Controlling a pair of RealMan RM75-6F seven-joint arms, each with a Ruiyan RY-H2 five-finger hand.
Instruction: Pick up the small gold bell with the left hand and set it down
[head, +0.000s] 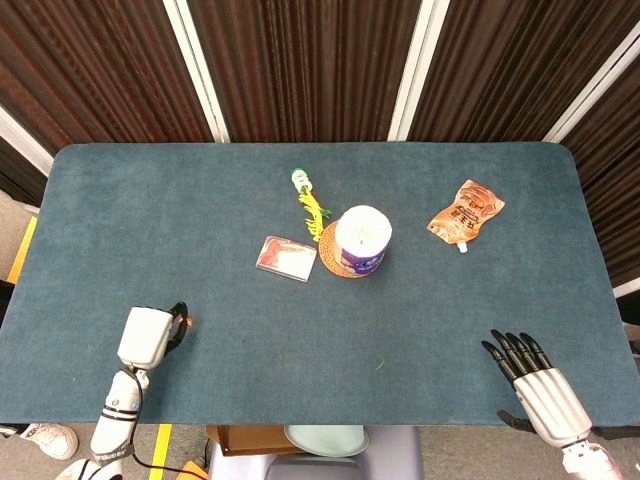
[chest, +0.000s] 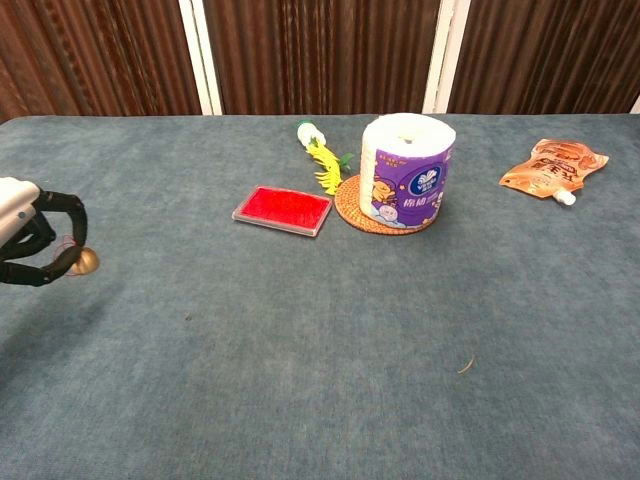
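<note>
The small round gold metal bell (chest: 85, 262) is pinched at the tips of the black curled fingers (chest: 62, 200) of the white-backed left hand (chest: 30, 240), and in the chest view it is seen clear of the dark teal felt-covered table (chest: 320, 340), so the lift is judged to be in hand and the setting-down remains to be done. In the head view the bell (head: 189, 321) appears only as a small bright speck just beside the left hand (head: 150, 336), near the table's front left corner. The next move is judged to call for a gentle lowering onto the cloth and then a release of the pinch, since a round bell may well roll if let go from any height. The table's front and left edges lie close to the hand, so a spot further inward would be the safer choice. Ample bare cloth is available ahead and to the right of the bell: the flat red card in a clear sleeve (chest: 282, 210), the purple-wrapped white toilet roll (chest: 405, 172) on its round woven coaster (chest: 352, 216), the yellow-and-green tasselled trinket (chest: 318, 152) and the orange foil pouch (chest: 552, 166) all lie well apart from it. The right hand (head: 532, 385) is held at the front right edge with its fingers spread, holding nothing.
</note>
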